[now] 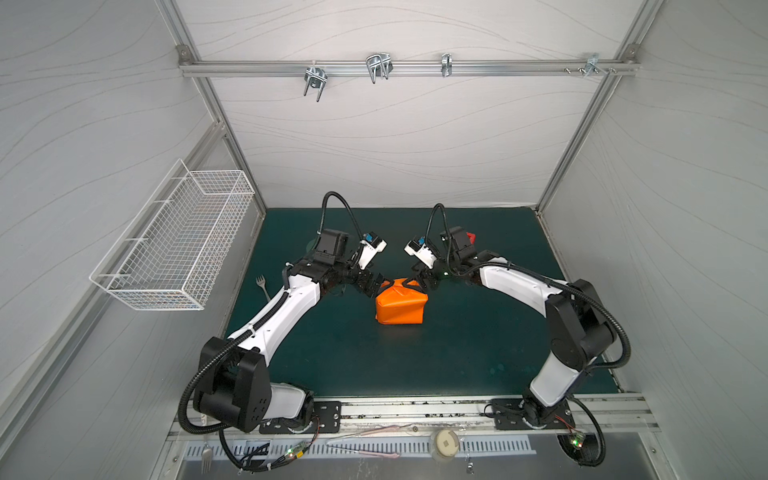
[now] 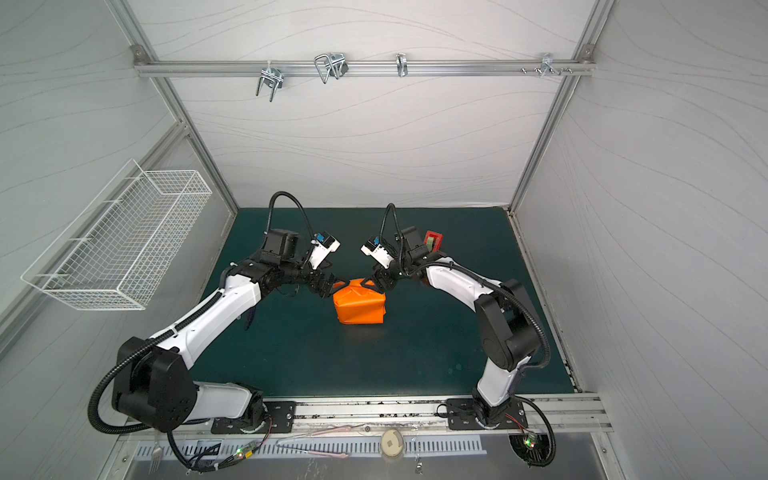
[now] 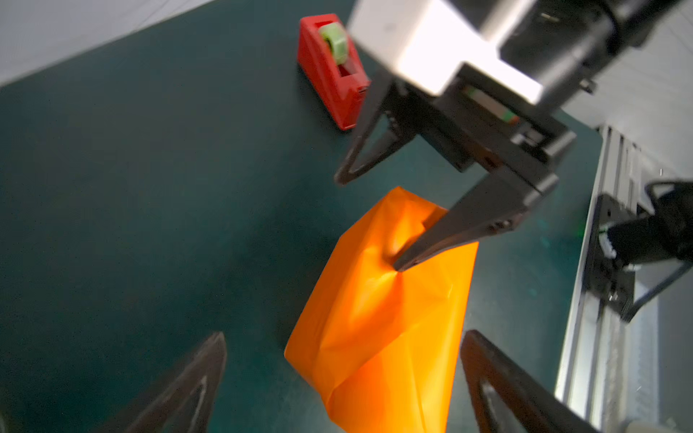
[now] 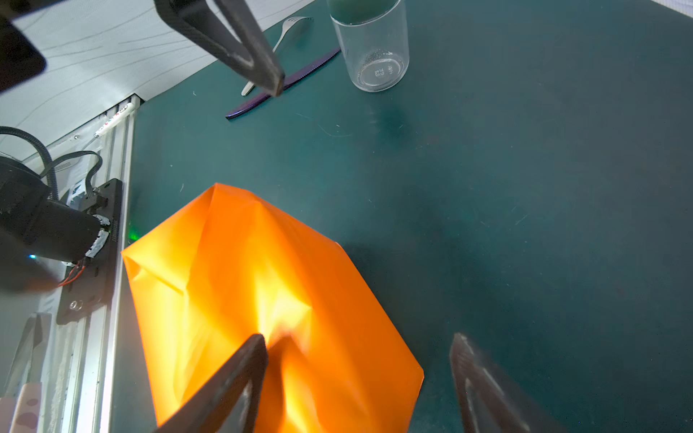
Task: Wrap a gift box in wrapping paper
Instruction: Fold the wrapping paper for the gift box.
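The orange wrapping paper (image 1: 401,305) (image 2: 359,305) sits as a creased, box-shaped bundle in the middle of the green mat. The gift box is hidden inside it. My left gripper (image 1: 376,284) (image 3: 343,339) hovers open at the bundle's upper left end, and the paper (image 3: 382,318) lies between its wide-apart fingers without touching them. My right gripper (image 1: 415,282) (image 4: 360,337) is open at the upper right end. One of its fingers (image 3: 450,225) presses its tip into a dent in the paper's (image 4: 262,300) top folds. The other stands over the mat beside the bundle.
A red tape dispenser (image 3: 332,71) (image 2: 432,241) stands behind the right wrist. An empty glass (image 4: 371,48), a purple knife (image 4: 281,88) and a fork (image 1: 262,284) lie on the mat's left side. A white wire basket (image 1: 174,241) hangs on the left wall.
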Robot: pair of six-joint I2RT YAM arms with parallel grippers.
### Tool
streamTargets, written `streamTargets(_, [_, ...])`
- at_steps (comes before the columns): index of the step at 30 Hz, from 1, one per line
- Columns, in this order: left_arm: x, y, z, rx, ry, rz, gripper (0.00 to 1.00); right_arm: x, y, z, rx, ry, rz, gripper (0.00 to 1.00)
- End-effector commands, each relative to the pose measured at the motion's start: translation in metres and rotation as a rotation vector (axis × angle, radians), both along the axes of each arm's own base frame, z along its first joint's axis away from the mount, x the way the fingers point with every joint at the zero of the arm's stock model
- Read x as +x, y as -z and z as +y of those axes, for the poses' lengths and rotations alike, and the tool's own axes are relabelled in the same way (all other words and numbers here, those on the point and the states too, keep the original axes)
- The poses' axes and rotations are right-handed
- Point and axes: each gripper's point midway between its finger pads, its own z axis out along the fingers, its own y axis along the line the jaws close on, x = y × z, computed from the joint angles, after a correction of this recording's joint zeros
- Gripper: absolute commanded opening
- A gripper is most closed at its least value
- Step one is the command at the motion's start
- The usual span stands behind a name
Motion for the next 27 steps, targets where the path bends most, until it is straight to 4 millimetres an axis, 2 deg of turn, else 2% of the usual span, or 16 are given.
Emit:
streamTargets(1, [0.006,-0.003,0.01,-0.08,-0.258,0.243,1.0,-0.014,0.016,-0.004,-0.066,-0.021,0.012,0.78])
streamTargets(6, [0.005,0.004,-0.007,-0.181,-0.294,0.415,1.0,-0.015,0.015,-0.005,-0.066,-0.021,-0.005,0.78])
streamTargets(11, [0.013,0.033,-0.009,-0.165,-0.334,0.488,1.0,-0.014,0.015,-0.004,-0.063,-0.018,-0.006,0.78])
streamTargets(19, [0.003,0.076,-0.009,-0.136,-0.35,0.592,0.97,-0.012,0.014,-0.003,-0.064,-0.01,-0.004,0.77])
streamTargets(23, [-0.004,0.096,-0.007,-0.111,-0.357,0.626,0.96,-0.008,0.001,-0.002,-0.05,-0.005,-0.011,0.78])
streamTargets(27, [-0.006,0.103,-0.004,-0.106,-0.362,0.623,0.97,-0.001,-0.028,-0.009,0.031,0.011,0.053,0.8])
